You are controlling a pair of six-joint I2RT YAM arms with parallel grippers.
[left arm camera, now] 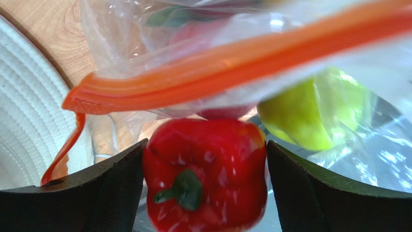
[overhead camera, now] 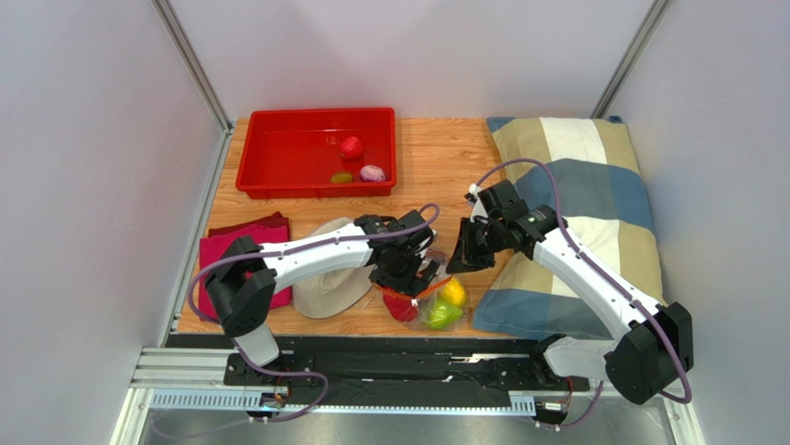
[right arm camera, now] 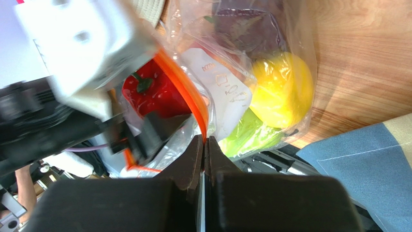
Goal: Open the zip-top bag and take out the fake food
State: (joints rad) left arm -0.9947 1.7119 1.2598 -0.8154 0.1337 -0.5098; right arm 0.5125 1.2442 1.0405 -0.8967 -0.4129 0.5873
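The clear zip-top bag (overhead camera: 436, 301) lies near the front table edge, its mouth pulled open. My left gripper (left arm camera: 205, 193) reaches into that mouth and is closing on a red toy pepper (left arm camera: 205, 174), one black finger at each side. The orange zipper strip (left arm camera: 232, 67) runs above the pepper. My right gripper (right arm camera: 204, 142) is shut on the other orange lip (right arm camera: 181, 87). Inside the bag lie a yellow fruit (right arm camera: 280, 89), a green one (right arm camera: 251, 133) and a dark purple piece (right arm camera: 246, 26), next to the white label (right arm camera: 220, 92).
A red tray (overhead camera: 315, 125) at the back holds a red (overhead camera: 350, 147), a green (overhead camera: 341, 177) and a pink piece (overhead camera: 372, 173). A beige hat (overhead camera: 329, 287) lies left of the bag, a pink cloth (overhead camera: 222, 246) further left, a checked pillow (overhead camera: 584, 185) on the right.
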